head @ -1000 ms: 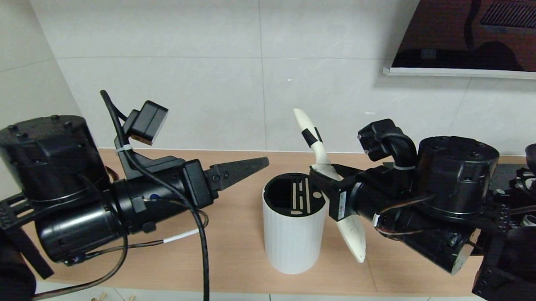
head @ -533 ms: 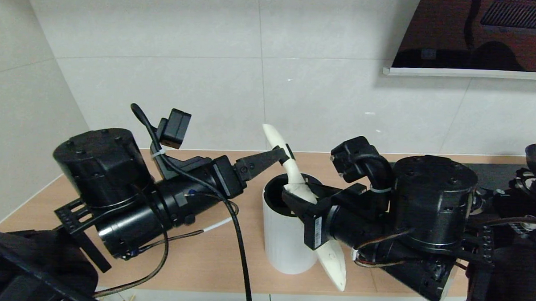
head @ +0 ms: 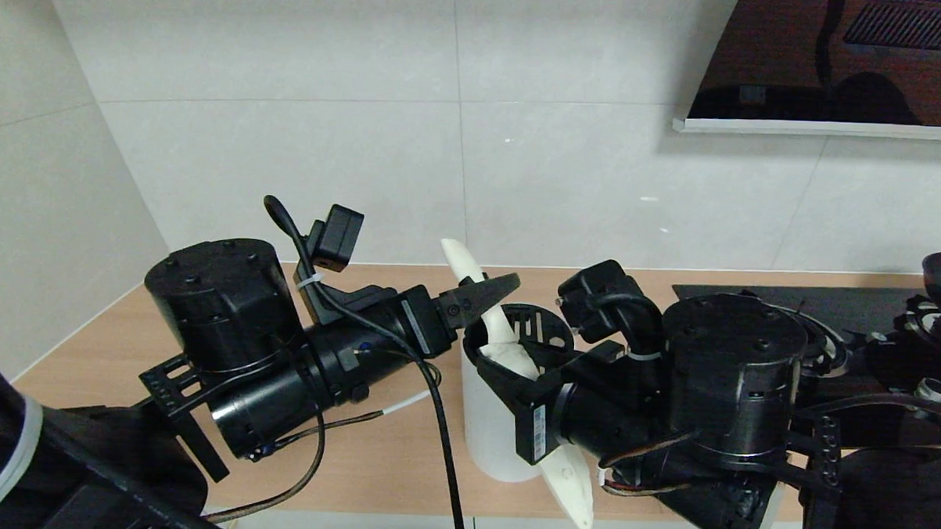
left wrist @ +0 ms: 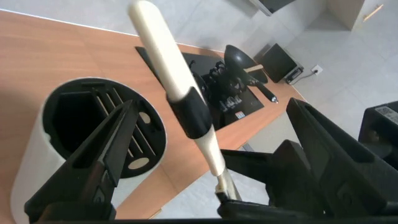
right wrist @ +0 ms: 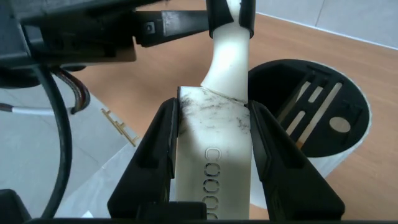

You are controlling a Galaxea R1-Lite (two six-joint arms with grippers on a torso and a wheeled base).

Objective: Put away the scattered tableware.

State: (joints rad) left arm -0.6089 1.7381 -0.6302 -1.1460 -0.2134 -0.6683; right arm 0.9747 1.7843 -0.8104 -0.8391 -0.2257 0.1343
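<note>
Right end effector (right wrist: 214, 146) grips the white spatula (right wrist: 227, 65) beside the holder (head: 484, 437).

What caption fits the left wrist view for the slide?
Left end effector open around the handle of the white utensil, by the white holder on the wooden counter.

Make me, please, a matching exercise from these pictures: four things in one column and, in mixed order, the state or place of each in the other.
1. left pincer
2. right pincer
3. white holder
4. black cooktop

A. shut on the white spatula
B. stands on the wooden counter, slotted insert on top
C. open, a finger on either side of the spatula's handle
D. lies on the counter at the robot's right

Pairs: 1-C, 2-A, 3-B, 4-D
</note>
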